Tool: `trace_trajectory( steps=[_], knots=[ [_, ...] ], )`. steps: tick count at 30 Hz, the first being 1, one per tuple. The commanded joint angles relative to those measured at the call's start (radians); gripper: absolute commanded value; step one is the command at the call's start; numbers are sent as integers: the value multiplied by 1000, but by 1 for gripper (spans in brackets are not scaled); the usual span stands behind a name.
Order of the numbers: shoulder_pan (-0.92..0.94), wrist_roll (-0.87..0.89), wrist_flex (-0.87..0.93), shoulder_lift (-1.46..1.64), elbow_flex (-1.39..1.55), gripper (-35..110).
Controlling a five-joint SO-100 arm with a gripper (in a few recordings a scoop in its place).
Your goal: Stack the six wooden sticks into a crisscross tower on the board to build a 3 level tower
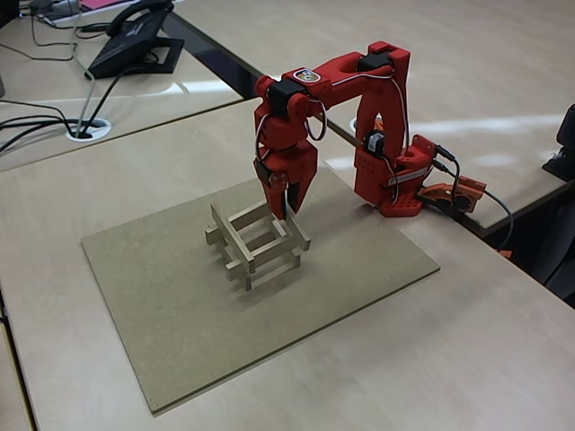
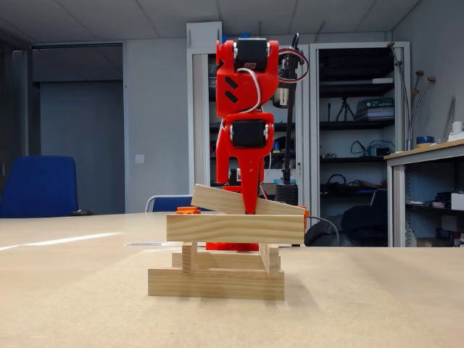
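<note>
While the tower (image 1: 256,238) stands on the board (image 1: 180,314), your hand (image 1: 286,208), fingers closed, is at its tilted top stick (image 2: 246,203).

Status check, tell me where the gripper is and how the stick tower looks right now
Gripper down over the tower, jaws closed at the far top stick. That stick sits tilted, not yet level. Tower stands on the board, three layers. Nothing in the way.
</note>
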Motion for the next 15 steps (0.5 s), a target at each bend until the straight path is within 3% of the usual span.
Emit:
trace_trajectory(
  steps=[1, 15],
  knots=[
    [2, -9, 6, 11, -21, 0],
    [18, -12, -35, -29, -18, 0]
  ],
)
